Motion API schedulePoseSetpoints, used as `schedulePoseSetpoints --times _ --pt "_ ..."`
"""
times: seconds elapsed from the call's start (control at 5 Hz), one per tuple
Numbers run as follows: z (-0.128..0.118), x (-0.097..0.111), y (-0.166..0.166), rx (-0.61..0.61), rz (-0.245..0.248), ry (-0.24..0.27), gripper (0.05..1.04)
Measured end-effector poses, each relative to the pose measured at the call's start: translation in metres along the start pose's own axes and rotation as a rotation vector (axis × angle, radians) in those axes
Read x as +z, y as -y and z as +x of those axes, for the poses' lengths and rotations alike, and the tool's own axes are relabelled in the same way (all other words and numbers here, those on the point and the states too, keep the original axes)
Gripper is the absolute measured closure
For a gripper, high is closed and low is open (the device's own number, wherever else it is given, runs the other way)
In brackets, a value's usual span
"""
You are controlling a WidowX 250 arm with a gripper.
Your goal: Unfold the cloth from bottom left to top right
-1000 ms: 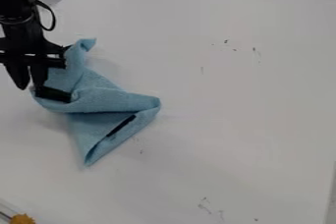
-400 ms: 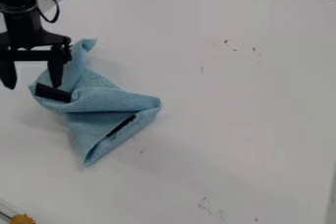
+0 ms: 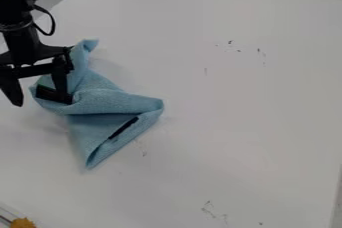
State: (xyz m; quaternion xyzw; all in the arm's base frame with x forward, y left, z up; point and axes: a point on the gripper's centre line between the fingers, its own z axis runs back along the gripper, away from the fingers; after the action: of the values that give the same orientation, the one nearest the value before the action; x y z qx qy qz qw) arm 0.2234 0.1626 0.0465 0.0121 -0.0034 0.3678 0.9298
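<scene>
Blue cloth (image 3: 110, 101), bunched and folded, on left part of tabletop (image 3: 234, 122).
Twisted top corner, pointed bottom corner, black patch (image 3: 52, 94) at left edge, black strip (image 3: 123, 128) in lower fold; gripper (image 3: 41, 100) at cloth's left side, fingers wide apart, nothing gripped.

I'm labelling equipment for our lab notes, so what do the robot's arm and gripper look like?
The arm is black, with a thin black cable looping out from its side. The gripper is black too: a straight crossbar carrying two tapering fingers.
</scene>
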Motion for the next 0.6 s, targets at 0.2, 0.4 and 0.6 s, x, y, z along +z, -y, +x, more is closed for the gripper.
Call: schedulePoseSetpoints --times 0.2,0.4,0.6 --pt "0.006 -0.014 0.002 0.044 -0.057 0.005 0.084" --pt "0.011 -0.028 -0.001 0.046 -0.088 -0.005 0.123" --pt "0.014 -0.028 -0.003 0.030 -0.081 0.013 0.395"
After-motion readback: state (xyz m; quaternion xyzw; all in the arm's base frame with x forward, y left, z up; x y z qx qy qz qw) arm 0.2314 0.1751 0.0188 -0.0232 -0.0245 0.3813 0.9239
